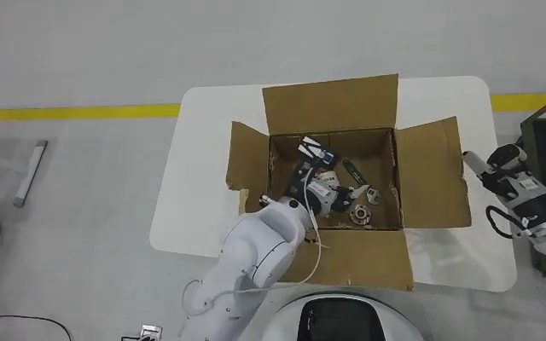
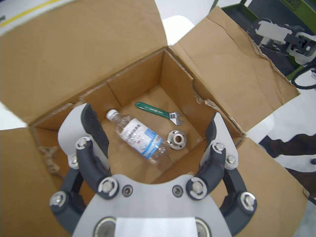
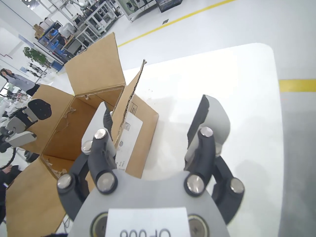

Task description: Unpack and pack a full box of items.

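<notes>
While the left gripper (image 2: pixel 151 114) gapes empty above, the brown box (image 2: pixel 138 85) — torn-edged, flaps splayed — holds a bottle (image 2: pixel 139 136).

The right jaws are hanging spread over the white counter (image 3: pixel 222 75), just beside the open cardboard box (image 3: pixel 61 129). A flap (image 3: pixel 148 122) is sticking up next to one jaw.

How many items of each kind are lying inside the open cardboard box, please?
Clear plastic bottle: 1
Green-handled adjustable wrench: 1
Metal flange: 1
Total in view: 3
</notes>
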